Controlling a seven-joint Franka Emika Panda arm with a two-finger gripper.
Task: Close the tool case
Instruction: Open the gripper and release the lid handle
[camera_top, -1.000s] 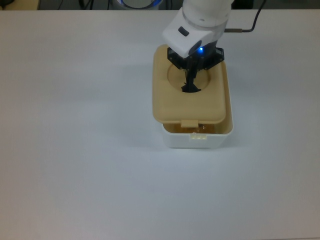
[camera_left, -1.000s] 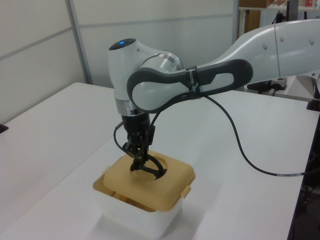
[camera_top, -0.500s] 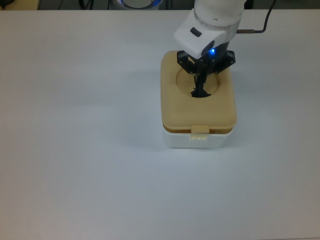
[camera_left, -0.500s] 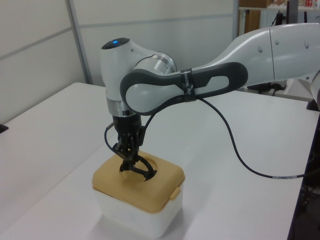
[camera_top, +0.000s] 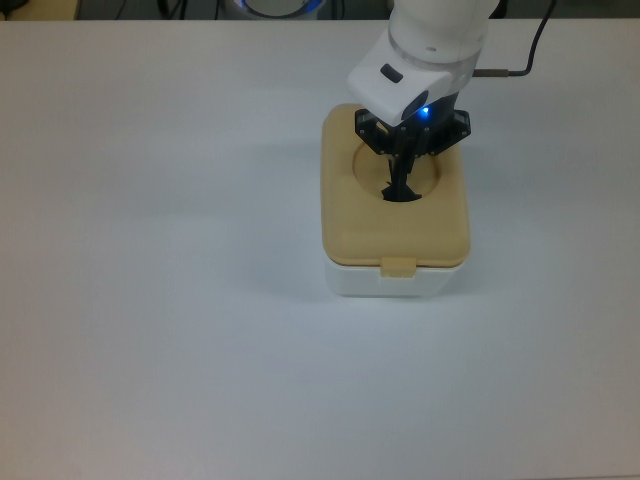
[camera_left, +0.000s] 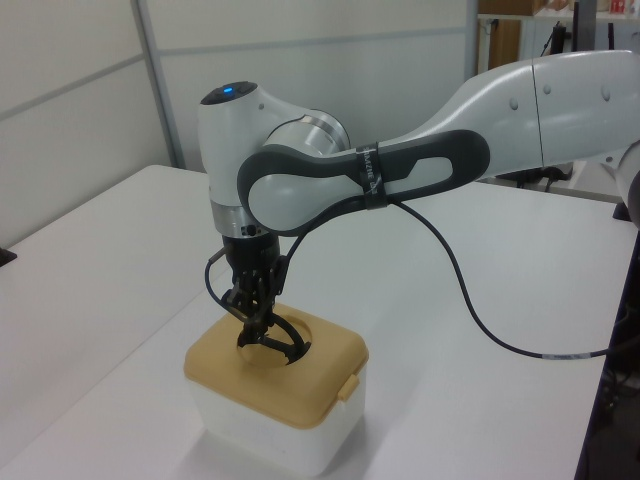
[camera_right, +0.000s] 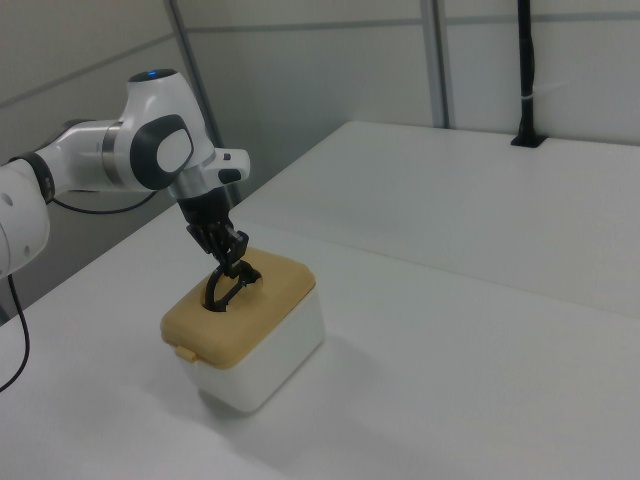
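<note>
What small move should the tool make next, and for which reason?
Probably the tool should open and rise straight up. The tan lid already sits level and square on the white tub, with its front tab down over the rim, so holding the black handle seems no longer needed.

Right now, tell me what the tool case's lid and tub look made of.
Lid: looks like matte tan plastic, opaque, with moulded rounded corners and a round recess. Tub: seemingly white plastic with smooth walls. Handle: thin and black, material unclear.

Matt tan plastic lid (camera_top: 396, 215), translucent white tub (camera_left: 270, 440)
</note>
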